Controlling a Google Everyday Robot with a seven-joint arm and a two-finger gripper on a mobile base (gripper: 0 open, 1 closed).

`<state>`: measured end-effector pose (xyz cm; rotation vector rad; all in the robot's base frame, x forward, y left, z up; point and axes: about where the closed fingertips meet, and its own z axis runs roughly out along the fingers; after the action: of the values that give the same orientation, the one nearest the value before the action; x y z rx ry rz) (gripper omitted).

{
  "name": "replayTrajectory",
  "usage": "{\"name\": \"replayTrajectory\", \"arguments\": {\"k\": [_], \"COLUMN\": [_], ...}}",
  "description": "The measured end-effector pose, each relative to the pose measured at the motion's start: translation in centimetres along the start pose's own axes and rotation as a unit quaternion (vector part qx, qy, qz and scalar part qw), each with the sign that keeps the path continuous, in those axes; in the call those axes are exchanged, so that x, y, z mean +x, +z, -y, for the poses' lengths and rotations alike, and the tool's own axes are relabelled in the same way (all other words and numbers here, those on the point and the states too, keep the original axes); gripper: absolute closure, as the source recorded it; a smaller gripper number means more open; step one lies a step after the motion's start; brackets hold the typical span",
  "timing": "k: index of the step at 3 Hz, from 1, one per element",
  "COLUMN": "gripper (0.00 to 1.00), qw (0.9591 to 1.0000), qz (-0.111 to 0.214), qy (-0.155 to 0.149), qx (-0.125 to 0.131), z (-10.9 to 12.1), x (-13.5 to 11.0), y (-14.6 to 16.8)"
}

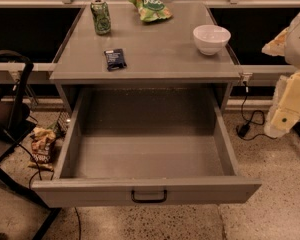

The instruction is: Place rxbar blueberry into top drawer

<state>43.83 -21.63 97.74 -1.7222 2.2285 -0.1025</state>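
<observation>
Since the small flat navy-blue rxbar blueberry point(115, 59) wrapper lies on the grey metal tabletop point(165, 49) near its front edge, above the open grey top drawer point(145, 190), a pinch may just skid it. The cream gripper point(284, 115) hangs at far right, well apart; it is open. Speckled floor point(270, 209), trailing black cable point(246, 116).

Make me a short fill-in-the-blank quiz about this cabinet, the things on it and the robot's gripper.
1. The rxbar blueberry lies on the cabinet top, not yet in the top drawer, which stands ___.
2. The green can stands ___ near the top's far left corner.
3. The gripper is at the picture's ___ edge, beyond the white bowl.
Missing words: open; upright; right.
</observation>
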Motion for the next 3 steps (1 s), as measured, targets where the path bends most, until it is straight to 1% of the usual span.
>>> {"name": "replayTrajectory", "arguments": {"k": [1, 2, 3], "gripper": [0.0, 0.0, 0.0], "qw": [1.0, 0.999, 0.9896], "qz": [0.0, 0.037, 0.111], "qy": [0.0, 0.023, 0.086], "qx": [0.0, 0.011, 0.032], "z": [0.0, 1.2, 5.6], "x": [0.0, -0.8, -4.2], "y": [0.0, 1.7, 4.8]}}
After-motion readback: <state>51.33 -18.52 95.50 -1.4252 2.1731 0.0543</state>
